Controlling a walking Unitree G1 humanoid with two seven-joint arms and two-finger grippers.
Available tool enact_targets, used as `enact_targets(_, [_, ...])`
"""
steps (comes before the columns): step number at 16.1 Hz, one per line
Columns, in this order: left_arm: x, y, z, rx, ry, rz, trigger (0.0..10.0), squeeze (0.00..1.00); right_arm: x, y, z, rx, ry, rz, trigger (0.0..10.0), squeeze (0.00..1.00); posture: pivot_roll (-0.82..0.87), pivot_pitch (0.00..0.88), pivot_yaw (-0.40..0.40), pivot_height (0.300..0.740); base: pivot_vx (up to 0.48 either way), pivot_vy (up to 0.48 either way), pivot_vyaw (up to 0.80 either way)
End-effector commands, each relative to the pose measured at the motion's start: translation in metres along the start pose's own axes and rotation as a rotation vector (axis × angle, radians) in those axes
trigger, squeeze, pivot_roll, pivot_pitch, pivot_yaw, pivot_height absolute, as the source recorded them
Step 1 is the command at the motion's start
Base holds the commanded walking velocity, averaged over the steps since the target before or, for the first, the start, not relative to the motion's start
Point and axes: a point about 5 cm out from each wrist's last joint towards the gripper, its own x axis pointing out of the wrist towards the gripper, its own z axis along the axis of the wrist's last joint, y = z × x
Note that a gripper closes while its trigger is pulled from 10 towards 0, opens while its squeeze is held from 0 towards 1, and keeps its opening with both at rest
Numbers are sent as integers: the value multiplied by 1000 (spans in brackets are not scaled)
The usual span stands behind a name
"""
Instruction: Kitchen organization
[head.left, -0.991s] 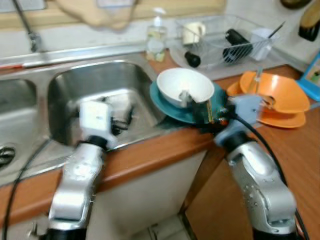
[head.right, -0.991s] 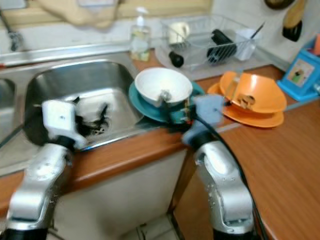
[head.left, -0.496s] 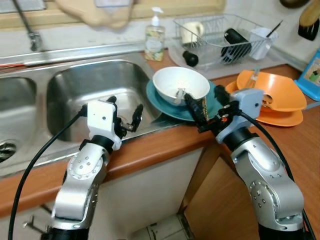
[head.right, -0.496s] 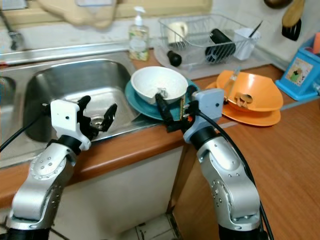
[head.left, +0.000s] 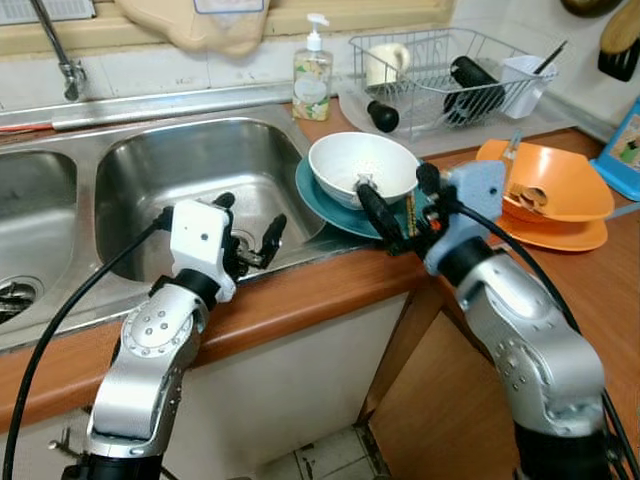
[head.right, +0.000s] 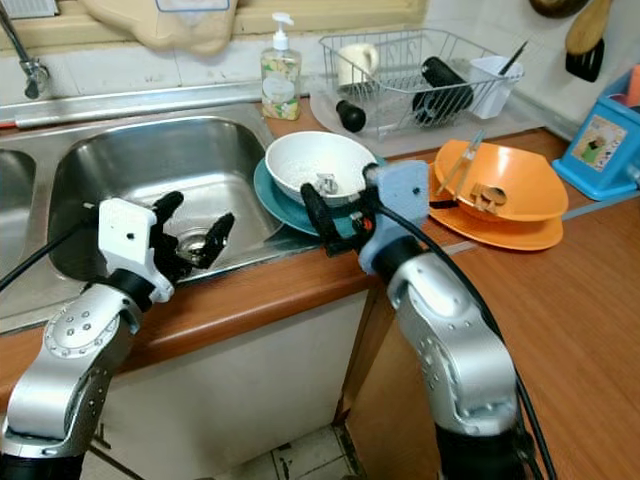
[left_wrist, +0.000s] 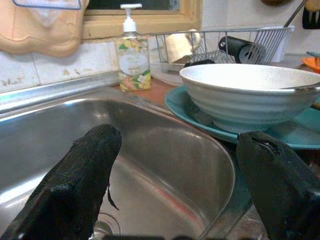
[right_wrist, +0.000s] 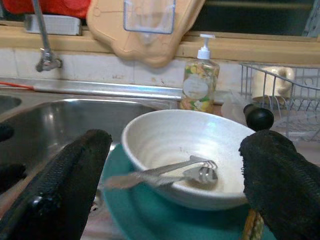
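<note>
Left jaws (head.left: 248, 228): released and empty, hanging over the near rim of the right sink basin (head.left: 190, 170), with the bowl off to one side of them.
Right jaws (head.left: 398, 212): spread wide and holding nothing, at the bench (head.left: 300, 300) edge; in the right wrist view the bowl sat squarely between and just beyond the two fingers.
White bowl (right_wrist: 185, 150): just ahead of the right jaws, stacked on a teal plate (right_wrist: 145, 220) beside the sink; it looked glazed ceramic, so probably stiff, fairly heavy, slick and breakable.
Cutlery (right_wrist: 172, 172): two forks lay loose inside the bowl; likely to slide and rattle if the bowl was tipped.
Where to grip: the bowl's near rim seemed the best hold, one finger inside and one outside, kept level; the plate under it would need its own lift by the edge.
Orange dishes (head.left: 555, 190): a stacked orange bowl and plate beyond the right jaws, towards the robot's right.
Soap bottle (right_wrist: 197, 87): behind the bowl by the wall; floral label, its print too small to read.
Drying rack (head.left: 450, 70): farthest back, holding a mug and dark items.
Other writing: none legible.
</note>
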Motion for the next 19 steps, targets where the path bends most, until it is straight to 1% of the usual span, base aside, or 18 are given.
enact_targets(1, [2, -2, 5, 9, -16, -23, 10000, 0, 3, -2, -1, -6, 17, -17, 10000, 0, -52, 0, -14, 740, 0, 0, 0])
enact_targets(3, [1, -5, 6, 12, -22, -46, 10000, 0, 10, -2, -4, -19, 38, -26, 10000, 0, -47, 0, -19, 740, 0, 0, 0])
enact_targets(6, [-3, -12, 6, -24, -11, -127, 10000, 0, 13, -8, -8, -33, 68, -76, 10000, 0, -42, 0, -23, 740, 0, 0, 0])
enact_targets(7, [-5, -14, 6, -20, -4, -153, 10000, 0, 13, -11, -9, -32, 75, -95, 8549, 0, -42, 0, -23, 740, 0, 0, 0])
enact_targets(8, [-5, -14, 6, -18, -3, -157, 10000, 0, 13, -12, -9, -32, 77, -100, 8431, 0, -42, 0, -23, 740, 0, 0, 0])
enact_targets(10, [-4, -16, 8, -23, -11, -170, 10000, 0, 12, -18, -11, -26, 84, -134, 4941, 0, -46, 0, -19, 740, 0, 0, 0])
enact_targets(11, [-4, -16, 8, -26, -14, -173, 10000, 0, 11, -19, -11, -22, 84, -142, 4667, 0, -46, 0, -19, 740, 0, 0, 0])
enact_targets(12, [-4, -16, 9, -29, -16, -180, 10000, 0, 9, -22, -11, -5, 84, -159, 3294, 0, -48, 0, -17, 740, 0, 0, 0])
enact_targets(13, [-4, -16, 9, -29, -16, -182, 10000, 0, 9, -23, -11, 1, 84, -162, 2392, 0, -48, 0, -17, 740, 0, 0, 0])
enact_targets(14, [-4, -17, 10, -29, -17, -188, 10000, 0, 8, -25, -12, 14, 83, -167, 863, 0, -48, 0, -17, 740, 0, 0, 0])
enact_targets(15, [-4, -18, 10, -30, -17, -191, 10000, 0, 8, -25, -12, 24, 81, -168, 0, 0, -47, 0, -16, 740, 0, 0, 0])
enact_targets(19, [-5, -20, 11, -38, -22, -211, 10000, 0, 8, -25, -13, 94, 76, -148, 0, 0, -46, 0, -17, 740, 0, 0, 0])
